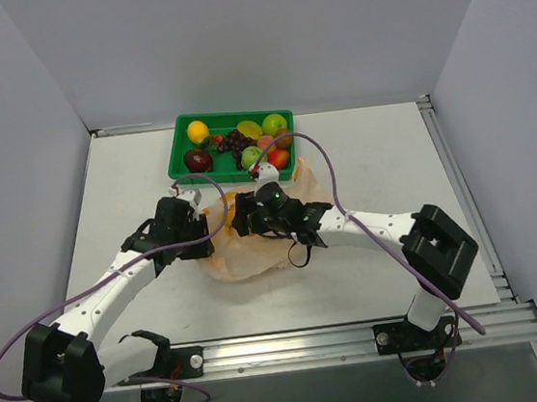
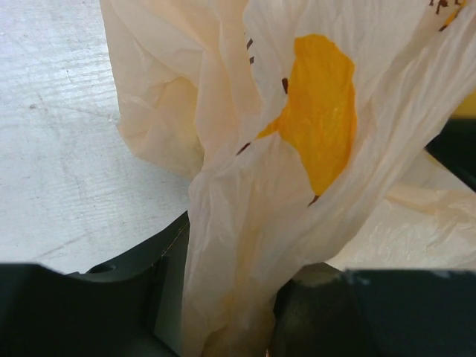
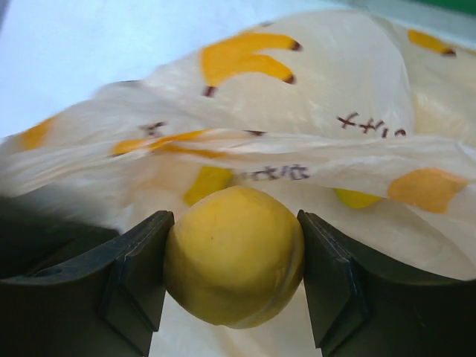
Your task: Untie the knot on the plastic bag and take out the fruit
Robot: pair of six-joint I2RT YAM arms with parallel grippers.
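The pale peach plastic bag (image 1: 254,246) with yellow banana prints lies crumpled on the table between my two grippers. My left gripper (image 1: 201,230) is part open around a bunched fold of the bag (image 2: 230,282) at its left side. My right gripper (image 1: 243,219) is shut on a round yellow lemon-like fruit (image 3: 234,255), held between both pads just in front of the bag's plastic (image 3: 312,89). In the top view that fruit is hidden by the gripper. No knot shows in any view.
A green tray (image 1: 178,141) stands at the back and holds several fruits: a yellow one (image 1: 198,131), a dark red apple (image 1: 198,160), dark grapes (image 1: 236,144), a green one (image 1: 274,124) and orange ones. Purple cables loop over both arms.
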